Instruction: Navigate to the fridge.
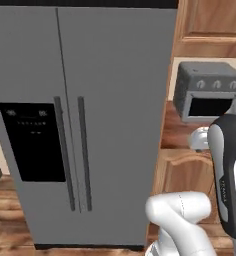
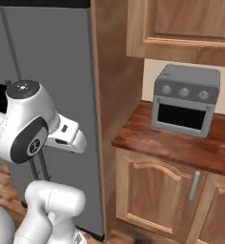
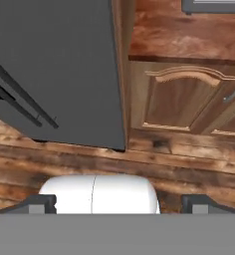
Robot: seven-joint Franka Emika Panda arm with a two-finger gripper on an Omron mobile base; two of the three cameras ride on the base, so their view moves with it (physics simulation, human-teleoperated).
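Facing the fridge's right edge, close ahead, left of the toaster oven [image 1: 207, 91]; gripper [image 3: 118, 203] held spread and empty, tucked back since only driving needed.

The fridge [image 1: 115, 100] stands close ahead, its two dark bar handles [image 1: 74, 152] side by side at the centre and a black dispenser panel [image 1: 32, 141] on the left door. Beside it to the right, a grey toaster oven [image 1: 206, 91] sits on the wooden desk [image 1: 176, 131] above a cabinet door [image 1: 182, 172].
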